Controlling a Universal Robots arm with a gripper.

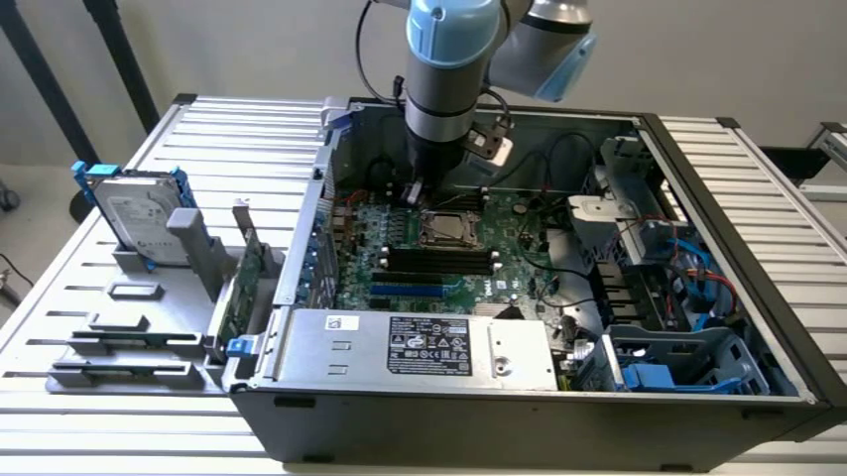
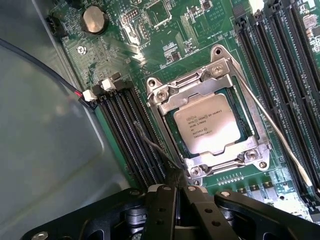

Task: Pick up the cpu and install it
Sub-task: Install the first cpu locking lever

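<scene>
Small, flat, square, silver-topped cpu (image 2: 212, 125) seated in its socket.
It lies level inside the grey metal socket frame (image 2: 216, 65) on the green motherboard (image 2: 170, 45), apparently aligned for contact; the black pincer (image 2: 181, 192) hangs just beside the frame, clenched on nothing.

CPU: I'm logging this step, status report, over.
Gripper shut, holding nothing, over motherboard. CPU seated under socket frame. Thin lever by gripper tips.
</scene>
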